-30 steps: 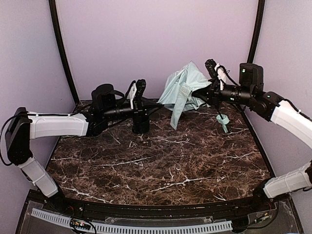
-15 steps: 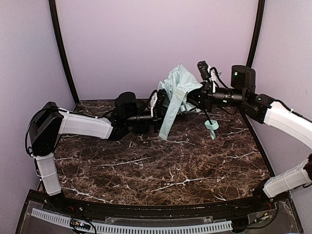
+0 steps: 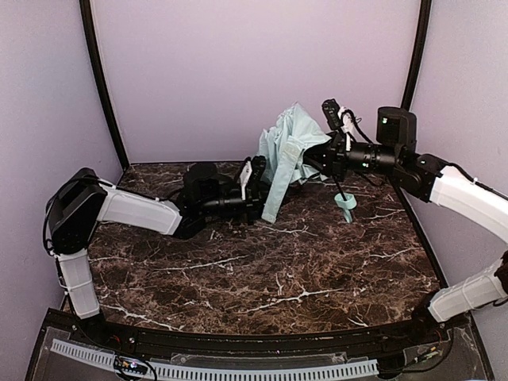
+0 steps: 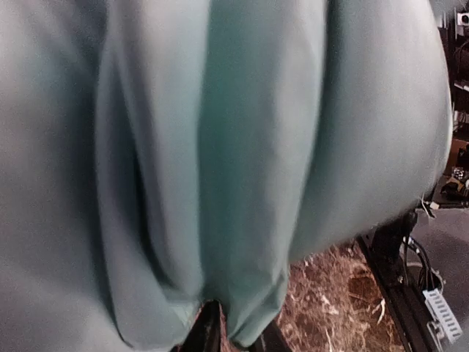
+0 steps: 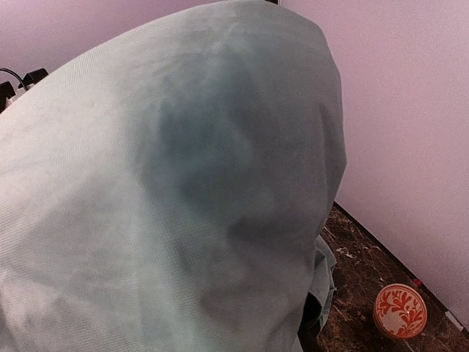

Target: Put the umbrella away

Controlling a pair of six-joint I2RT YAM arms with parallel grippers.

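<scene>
Mint-green cloth with a dark underside marks the umbrella (image 3: 287, 147), which hangs in the air over the far part of the table, near the back wall and a little right of centre. Its canopy is loose and rumpled, not wrapped. One long fold trails down and to the left, ending close above the marble. On the other side its thin black shaft (image 3: 340, 189) drops to a small mint handle (image 3: 344, 208), which dangles just above the tabletop.

The right gripper (image 3: 317, 156) reaches in from the right and carries the umbrella at the bunched middle, grasping it under the cloth. Its fingers are buried in the folds. From the right wrist the fabric (image 5: 168, 183) fills nearly the whole view.

The left gripper (image 3: 258, 190) comes in low from the left and sits right against the trailing fold. From the left wrist the cloth (image 4: 220, 147) hangs directly in front of the lens, with only dark slivers of the fingers (image 4: 208, 336) showing below its hem. Whether this claw is pinching the fabric or standing released I cannot tell.

Below lies the table (image 3: 278, 270), dark brown marble with white veins, and a strip of it shows under the hem in the left wrist view (image 4: 330, 293). A small round orange piece with a white leaf pattern (image 5: 400, 311) rests on the marble near the back wall, well apart from the umbrella. Pale purple walls (image 3: 254, 71) close in the back and sides.
</scene>
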